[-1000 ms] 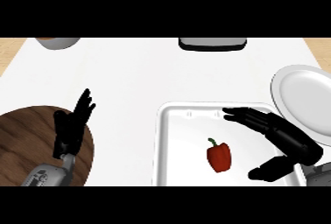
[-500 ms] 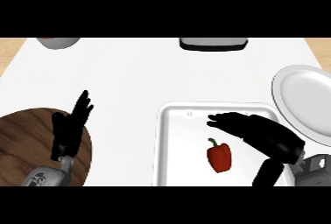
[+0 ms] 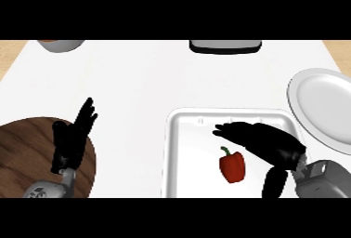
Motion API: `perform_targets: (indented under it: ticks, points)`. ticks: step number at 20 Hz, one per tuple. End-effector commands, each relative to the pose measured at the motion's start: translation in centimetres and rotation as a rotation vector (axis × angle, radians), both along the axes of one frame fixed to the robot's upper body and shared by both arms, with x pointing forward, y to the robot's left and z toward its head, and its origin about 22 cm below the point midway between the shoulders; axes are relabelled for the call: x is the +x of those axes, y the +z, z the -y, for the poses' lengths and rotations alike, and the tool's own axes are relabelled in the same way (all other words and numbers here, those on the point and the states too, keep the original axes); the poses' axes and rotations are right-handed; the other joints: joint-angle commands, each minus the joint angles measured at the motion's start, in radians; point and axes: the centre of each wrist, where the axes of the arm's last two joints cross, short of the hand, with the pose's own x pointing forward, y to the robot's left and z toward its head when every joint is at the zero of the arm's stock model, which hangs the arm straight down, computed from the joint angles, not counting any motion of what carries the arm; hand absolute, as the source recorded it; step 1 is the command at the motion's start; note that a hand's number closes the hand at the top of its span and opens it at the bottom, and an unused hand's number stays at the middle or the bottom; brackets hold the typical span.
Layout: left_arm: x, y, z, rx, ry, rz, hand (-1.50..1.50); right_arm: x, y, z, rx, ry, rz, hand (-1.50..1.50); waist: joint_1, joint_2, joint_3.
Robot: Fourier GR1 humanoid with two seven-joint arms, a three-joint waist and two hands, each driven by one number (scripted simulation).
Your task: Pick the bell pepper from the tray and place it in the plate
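A red bell pepper [image 3: 232,168] with a green stem lies in the white tray [image 3: 185,153] at the lower middle. My right hand [image 3: 264,142] hovers over the tray just right of the pepper, fingers spread toward the upper left and thumb [image 3: 273,182] hanging down; it is open and holds nothing. The white plate [image 3: 322,107] sits at the right edge, beside the tray. My left hand [image 3: 72,139] rests open at the left, fingers up, over a round wooden board.
A round dark wooden board [image 3: 27,153] lies at the lower left. A grey bowl [image 3: 61,45] stands at the top left and a dark rectangular appliance [image 3: 226,45] at the top middle. The white countertop [image 3: 151,83] spreads between them.
My right hand has moved left and down over the tray, closing in on the pepper. The pepper and my left hand have stayed put.
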Motion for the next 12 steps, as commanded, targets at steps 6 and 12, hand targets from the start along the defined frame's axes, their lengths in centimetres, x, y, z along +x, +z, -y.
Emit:
perform_targets:
  ticks: [6, 12]
  points:
    - [-0.9, -0.6, 0.1, -0.025, 0.018, -0.054, 0.00, 0.1, 0.3, -1.3, -0.026, 0.020, -0.007, -1.50, -0.002, 0.002, -0.006]
    - [-0.3, -2.4, 0.1, 0.004, 0.026, -0.044, 0.00, -0.1, -2.9, -0.7, -0.027, 0.028, -0.043, -1.50, -0.005, 0.004, -0.006]
